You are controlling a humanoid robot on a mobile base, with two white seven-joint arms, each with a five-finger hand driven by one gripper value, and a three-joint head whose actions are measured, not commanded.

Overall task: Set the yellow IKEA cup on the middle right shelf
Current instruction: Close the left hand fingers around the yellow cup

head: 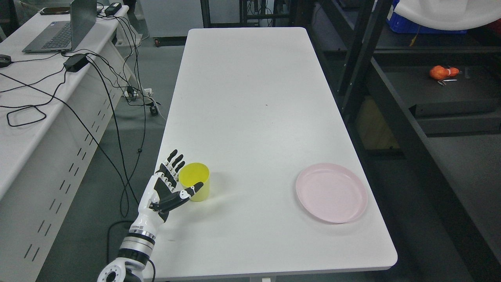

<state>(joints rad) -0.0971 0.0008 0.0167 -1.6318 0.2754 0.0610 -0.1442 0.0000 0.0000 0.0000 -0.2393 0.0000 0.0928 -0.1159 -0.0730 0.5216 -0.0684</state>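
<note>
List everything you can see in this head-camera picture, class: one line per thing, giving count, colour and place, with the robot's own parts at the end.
cup: one, yellow, upright near the left edge of the table, close to the robot
plate: one, pink, right part of the table, near end
table: one, white, middle of the picture
side desk: one, white, far left
laptop: one, grey, open, on the side desk
power adapter: one, black, at the side desk's edge, with black cables hanging down
shelf rack: one, black, right of the table
orange object: one, on a shelf at the right; too small to identify
left hand: one, white and black, fingers spread beside the cup, not closed on it
</note>
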